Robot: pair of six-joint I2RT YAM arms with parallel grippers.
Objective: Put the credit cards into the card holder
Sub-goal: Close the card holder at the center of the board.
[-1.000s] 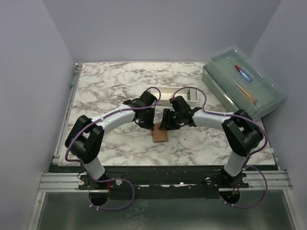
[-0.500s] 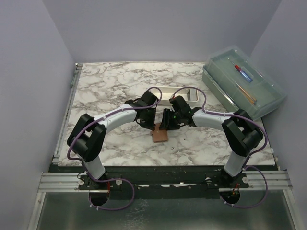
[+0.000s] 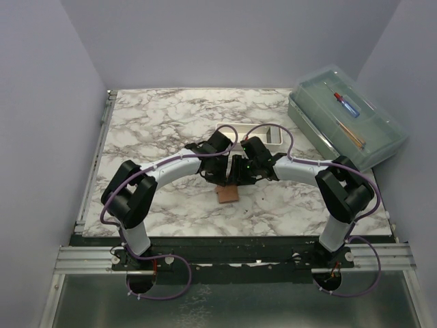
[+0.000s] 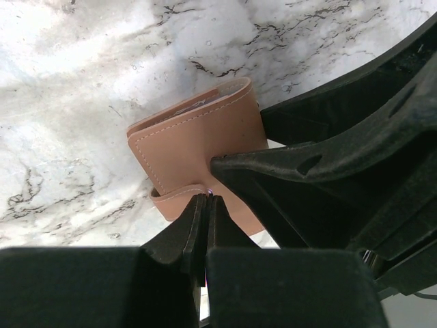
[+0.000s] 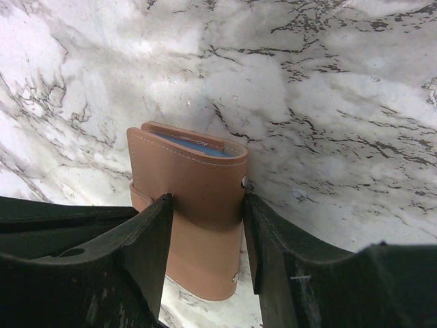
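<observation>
The tan card holder (image 3: 227, 194) lies on the marble table (image 3: 150, 123) between both grippers. In the right wrist view its upper flap (image 5: 194, 181) is lifted off the lower panel, and a blue credit card edge (image 5: 193, 146) shows inside the fold. My right gripper (image 5: 205, 208) is part closed on the card holder, one finger on each side edge. My left gripper (image 4: 207, 198) is shut, with its tips just over the card holder's strap (image 4: 171, 198). A thin pale violet glint sits between its tips; I cannot tell what it is. In the top view the left gripper (image 3: 220, 179) and right gripper (image 3: 236, 180) almost meet.
A white rectangular tray (image 3: 268, 133) sits just behind the two wrists, partly hidden by them. A large clear lidded box (image 3: 345, 116) with a red and blue tool inside stands at the back right corner. The right arm's black body fills the right of the left wrist view.
My left arm has swung right, bringing its gripper close against the card holder and the right gripper. The right gripper and the card holder have stayed put.
</observation>
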